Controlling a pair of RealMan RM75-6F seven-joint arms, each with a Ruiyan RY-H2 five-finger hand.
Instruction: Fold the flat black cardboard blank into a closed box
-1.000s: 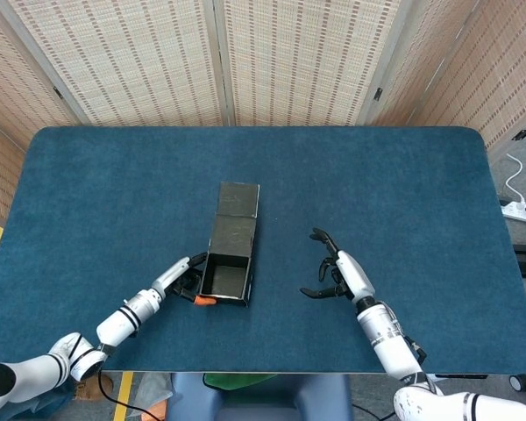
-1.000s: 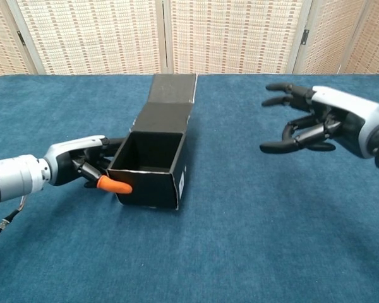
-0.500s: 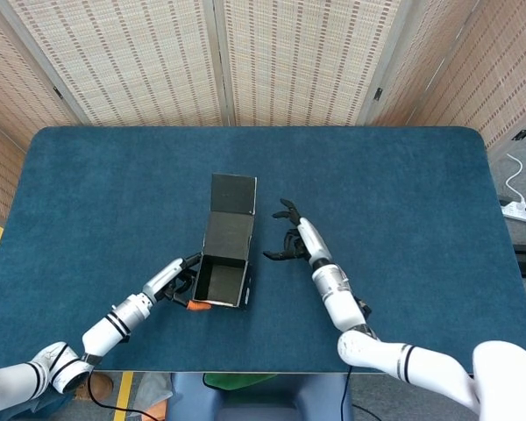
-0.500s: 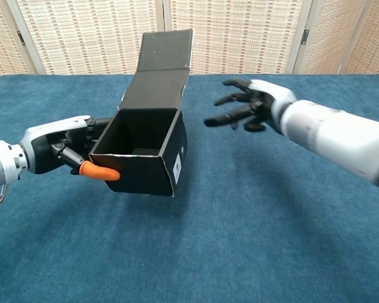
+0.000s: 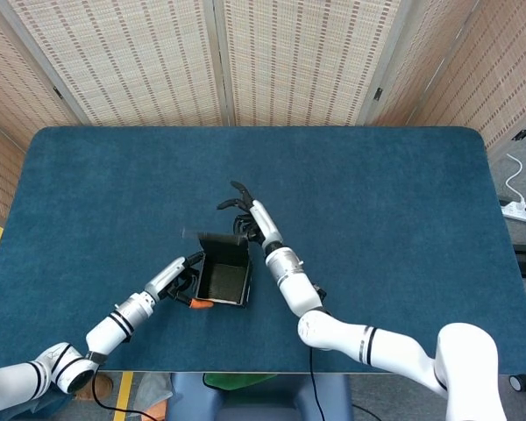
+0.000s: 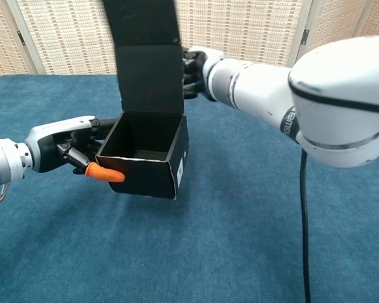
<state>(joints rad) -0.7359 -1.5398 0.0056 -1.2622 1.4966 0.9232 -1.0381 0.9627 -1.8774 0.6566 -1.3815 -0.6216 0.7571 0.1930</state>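
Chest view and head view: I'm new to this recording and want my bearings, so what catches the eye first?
A black box is held open-topped just above the blue table, its tall lid flap raised almost upright. The left hand grips the box's left wall, an orange fingertip against its front. The right hand reaches in behind the flap.

The box (image 6: 145, 170) was black with a small white label (image 6: 180, 169); beside it, an orange fingertip (image 6: 106, 173) on the white left hand (image 6: 66, 148). The table (image 5: 403, 202) was dark blue; behind it, beige woven screens (image 5: 289, 61).
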